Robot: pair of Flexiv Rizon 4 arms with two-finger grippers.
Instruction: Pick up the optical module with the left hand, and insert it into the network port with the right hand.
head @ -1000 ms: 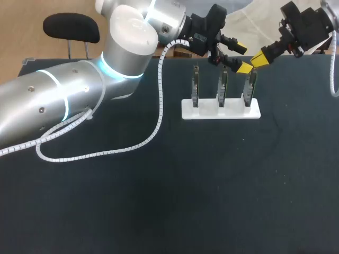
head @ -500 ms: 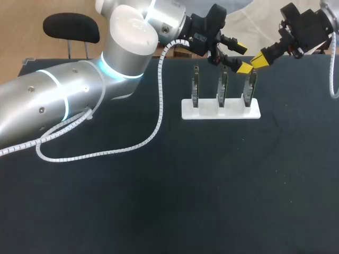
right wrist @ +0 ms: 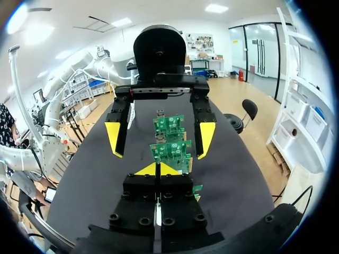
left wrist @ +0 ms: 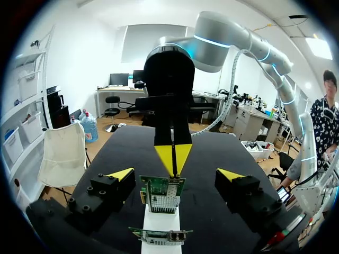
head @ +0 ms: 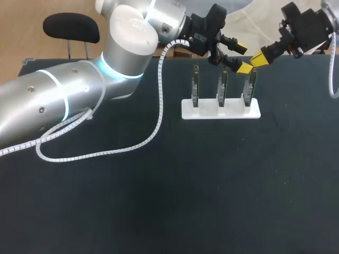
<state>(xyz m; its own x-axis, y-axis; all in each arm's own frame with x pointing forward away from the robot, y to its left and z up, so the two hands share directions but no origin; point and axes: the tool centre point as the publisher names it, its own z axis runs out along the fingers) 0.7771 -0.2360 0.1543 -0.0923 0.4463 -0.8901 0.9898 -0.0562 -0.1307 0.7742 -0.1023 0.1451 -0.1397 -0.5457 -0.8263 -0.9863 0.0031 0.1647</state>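
head view: three network port boards [head: 221,87] stand upright in a white holder [head: 221,112] on the black counter [head: 212,185]. the left tool [head: 242,58] and right tool [head: 258,59] meet above the rightmost one.
left wrist view: the left tool is spread wide, flanking a board.
right wrist view: the right tool is clenched, tips together. i cannot make out the optical module.

Bright ceiling light (edges warped)

From overhead the boards [head: 223,91] stand edge-on, details apparently indiscernible.
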